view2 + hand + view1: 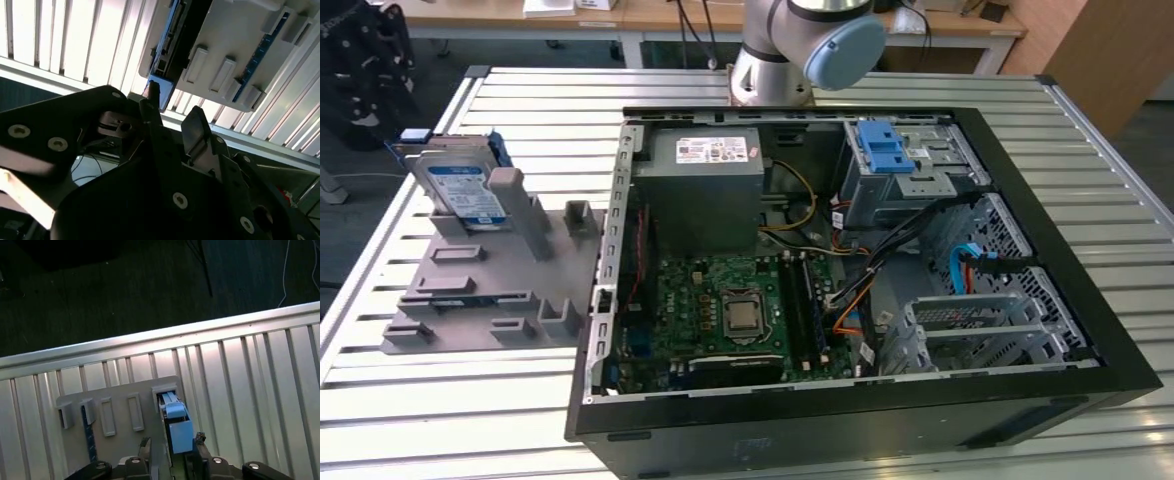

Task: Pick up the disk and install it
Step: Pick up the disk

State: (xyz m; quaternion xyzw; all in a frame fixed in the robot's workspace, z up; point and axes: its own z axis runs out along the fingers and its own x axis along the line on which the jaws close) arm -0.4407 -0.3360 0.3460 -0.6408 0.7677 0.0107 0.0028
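While the disk (460, 190) stands on edge in a slot of the grey holder (480, 290), on the slatted table (520, 95) to the exterior view's left of the open computer case (1107, 370), the gripper (172, 442) hangs above it with its fingers spread and nothing between them. In the first wrist view the disk's blue carrier edge (176, 422) lies roughly on the line between the two fingertips (145, 442), so the alignment looks about centred. The second wrist view shows the gripper (172, 112) apart from the disk (167, 55), with open space between them. The step in hand, I judge, is the approach for the pick. To do it well, the descent should run straight along the slot, fingers wide until they bracket the disk's flat faces rather than the thin blue frame alone, which may flex. The grip should land on the upper part, clear of the holder's walls, and square, so the disk neither tilts nor binds in its slot.
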